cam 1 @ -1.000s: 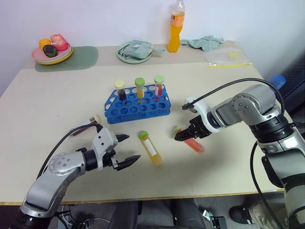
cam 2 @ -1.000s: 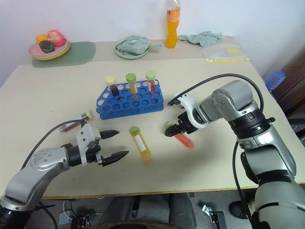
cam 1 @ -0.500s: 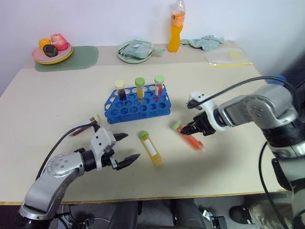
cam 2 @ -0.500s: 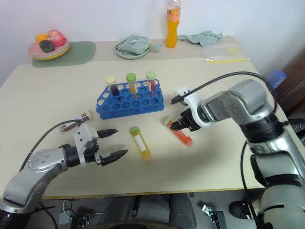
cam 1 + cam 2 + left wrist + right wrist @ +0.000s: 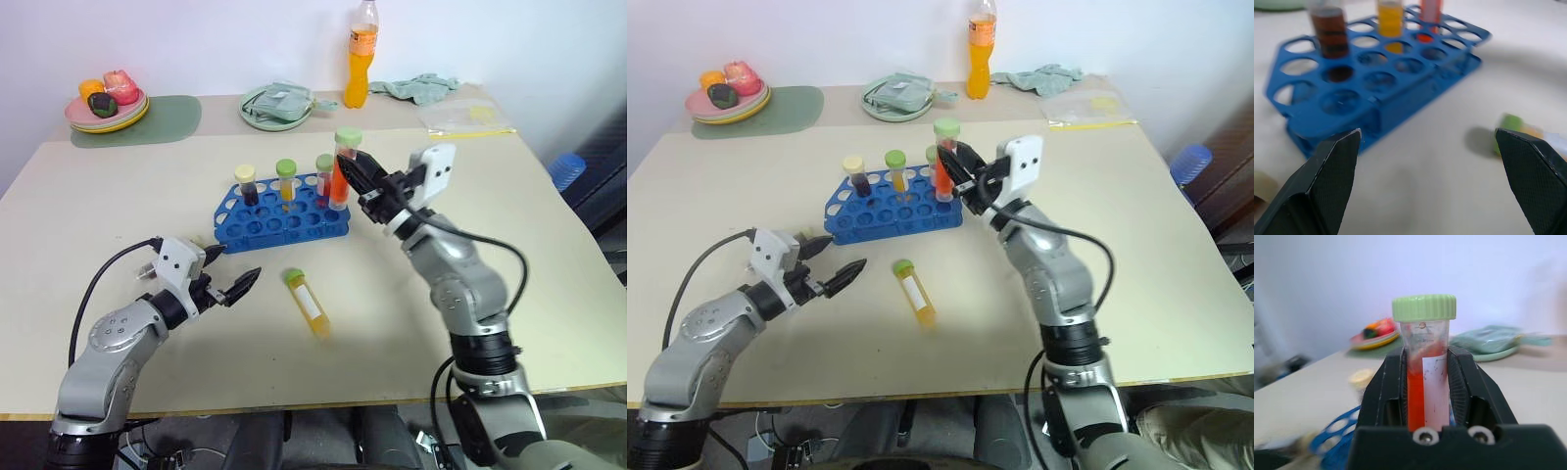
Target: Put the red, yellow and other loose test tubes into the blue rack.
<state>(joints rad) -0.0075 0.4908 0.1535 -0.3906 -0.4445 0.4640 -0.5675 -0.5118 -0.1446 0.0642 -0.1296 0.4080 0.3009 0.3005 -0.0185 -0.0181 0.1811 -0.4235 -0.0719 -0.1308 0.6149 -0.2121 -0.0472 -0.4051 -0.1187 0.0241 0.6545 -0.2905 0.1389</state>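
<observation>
A: Where is the red test tube (image 5: pixel 341 172)?
B: The right hand (image 5: pixel 359 182) has it. The two black fingers are squeezed tight on its sides. The tube stands up straight with its green cap on top, held in the air just above the right end of the blue rack (image 5: pixel 282 213).

A: What is in the rack?
B: Three tubes stand in the second row from the back. One is a dark brown tube (image 5: pixel 247 184) with a pale yellow cap. Next to it is a yellow tube (image 5: pixel 286 183) with a green cap. Then comes a pinkish red tube (image 5: pixel 324 176) with a green cap, right behind the one in the hand.

A: And the yellow test tube (image 5: pixel 308 303)?
B: It lies flat on the table (image 5: pixel 88 225), in front of the rack, a little apart from it. Its green cap points toward the rack.

A: What is the left hand (image 5: pixel 231 278) doing?
B: It is wide open and holds nothing. It sits low over the table, left of the yellow tube and in front of the rack's left end. Its fingers point toward the rack and the yellow tube.

A: Any more loose tubes?
B: One with a pale cap (image 5: pixel 198 242) lies near the left hand, but the arm covers most of it, so I cannot tell its color.

A: What is at the back of the table?
B: An orange drink bottle (image 5: pixel 361 54), a plate of toy food (image 5: pixel 106 101), a green plate (image 5: pixel 277 104) and a green cloth (image 5: pixel 418 86).
</observation>
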